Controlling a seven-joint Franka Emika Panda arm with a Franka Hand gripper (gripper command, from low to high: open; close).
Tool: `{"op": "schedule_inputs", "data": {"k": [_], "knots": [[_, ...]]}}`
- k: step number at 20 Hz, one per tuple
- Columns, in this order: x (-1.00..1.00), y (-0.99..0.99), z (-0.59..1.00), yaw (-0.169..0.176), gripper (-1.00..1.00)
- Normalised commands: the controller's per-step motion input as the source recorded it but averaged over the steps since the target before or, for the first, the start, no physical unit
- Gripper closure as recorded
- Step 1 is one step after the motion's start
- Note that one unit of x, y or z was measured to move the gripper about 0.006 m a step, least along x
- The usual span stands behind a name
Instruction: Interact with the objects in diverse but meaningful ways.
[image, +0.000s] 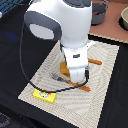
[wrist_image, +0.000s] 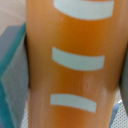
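Your gripper has its jaws flanking the orange bread loaf, apparently clamped on it, low over the woven mat. Lift unevenly and the smooth loaf could slip; the yellow red-labelled block lies nearby.

glossy smooth plastic bread loaf, woven mat.

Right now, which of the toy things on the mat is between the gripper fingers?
The orange bread loaf, with white stripes, fills the wrist view between the fingers. The yellow block lies apart at the mat's edge.
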Motion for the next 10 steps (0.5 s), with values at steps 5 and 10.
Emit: {"op": "schedule_inputs", "data": {"k": [5, 10], "knots": [[0.11, 0.10, -0.28, 0.000, 1.00], [0.11, 0.07, -0.27, 0.000, 1.00]]}}
